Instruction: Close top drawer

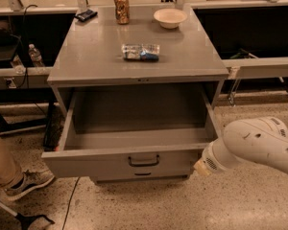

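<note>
I see my end effector (200, 167): it is at the tip of the white arm, at the right end of the top drawer (110, 163) front, and I cannot tell its state. The drawer sits pulled out under the grey tabletop (86, 61) front edge, long axis parallel to that edge, handle facing the camera. The floor is speckled.

The top drawer (105, 166) stood pulled well out of the grey table (86, 63), its dark handle (144, 160) at the centre of the front panel. A white arm (259, 145) reached in from the right, and the gripper (200, 167) sat just beside the right end of that panel; contact could not be told. On the table were a can (121, 7), a bowl (170, 17) and a packet (140, 51). A person's shoe (28, 182) rested on the floor at lower left.
</note>
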### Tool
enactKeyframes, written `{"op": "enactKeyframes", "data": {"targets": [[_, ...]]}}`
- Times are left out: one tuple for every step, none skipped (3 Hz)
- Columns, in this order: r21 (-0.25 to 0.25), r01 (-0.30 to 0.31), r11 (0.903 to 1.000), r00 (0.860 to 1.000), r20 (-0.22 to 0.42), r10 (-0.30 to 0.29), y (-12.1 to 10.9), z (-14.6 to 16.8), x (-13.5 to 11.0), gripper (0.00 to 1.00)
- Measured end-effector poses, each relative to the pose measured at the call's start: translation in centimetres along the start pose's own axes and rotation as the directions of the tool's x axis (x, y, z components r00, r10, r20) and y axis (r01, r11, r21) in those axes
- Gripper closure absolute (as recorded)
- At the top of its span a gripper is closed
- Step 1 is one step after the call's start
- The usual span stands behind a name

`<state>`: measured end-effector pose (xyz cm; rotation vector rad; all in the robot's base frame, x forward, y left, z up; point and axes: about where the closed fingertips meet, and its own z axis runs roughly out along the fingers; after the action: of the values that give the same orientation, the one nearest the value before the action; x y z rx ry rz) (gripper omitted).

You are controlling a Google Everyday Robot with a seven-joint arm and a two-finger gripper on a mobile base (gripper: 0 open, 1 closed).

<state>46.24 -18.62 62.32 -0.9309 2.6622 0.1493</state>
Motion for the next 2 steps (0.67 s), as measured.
{"op": "enactKeyframes", "data": {"targets": [[0.08, -0.039, 0.9961, 0.993, 0.112, 0.03, -2.1, -0.8, -2.6, 1.0], [0.118, -0.092, 0.9888, 0.957, 0.284, 0.055, -4.8, -0.8, -7.3, 1.0]]}}
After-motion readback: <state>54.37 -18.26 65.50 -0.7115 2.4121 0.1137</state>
